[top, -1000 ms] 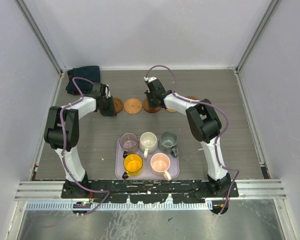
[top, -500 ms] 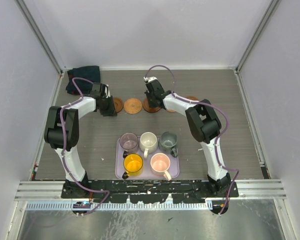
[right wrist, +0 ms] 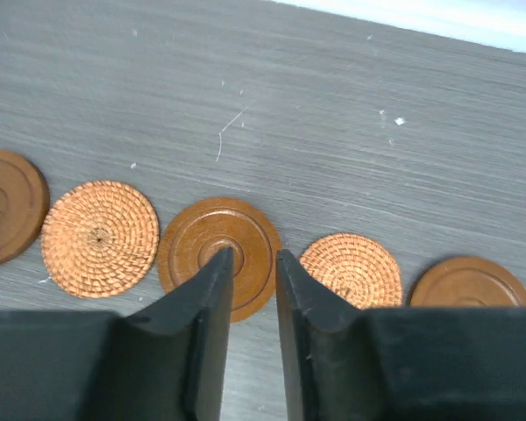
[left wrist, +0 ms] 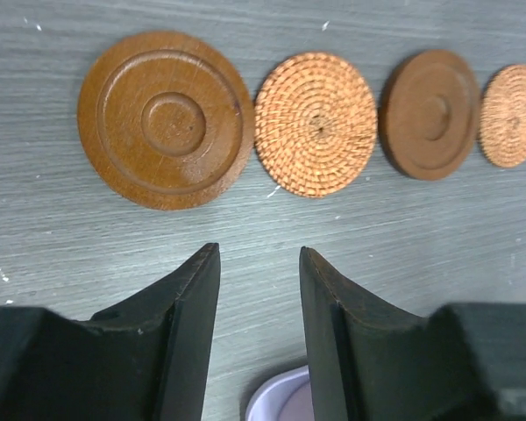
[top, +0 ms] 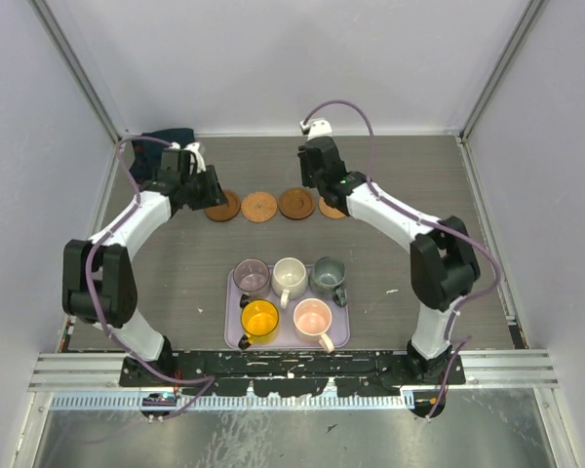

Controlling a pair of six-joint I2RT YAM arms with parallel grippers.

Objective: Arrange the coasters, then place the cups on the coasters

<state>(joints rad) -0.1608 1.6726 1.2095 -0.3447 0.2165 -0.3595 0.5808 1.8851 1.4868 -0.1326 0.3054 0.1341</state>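
Nearest the arm bases, a lavender tray [top: 342, 322] sits on the grey worktop [top: 175, 283] with all five cups [top: 290, 276] packed close together, two in front and three behind. None stands on a coaster. Farther back the five coasters [right wrist: 99, 238] lie in a line, smooth wooden and woven ones alternating, close but apart.

The left gripper [left wrist: 259, 254] hangs near the row's left end, jaws partly open, holding nothing. The right gripper [right wrist: 252, 256] hangs over the middle coaster [right wrist: 188, 250], jaws parted by a narrow gap, also empty. Its arm hides the rightmost coaster [right wrist: 469, 282] from above.

A dark cloth [top: 166, 141] lies in the far left corner, partly behind the left arm.
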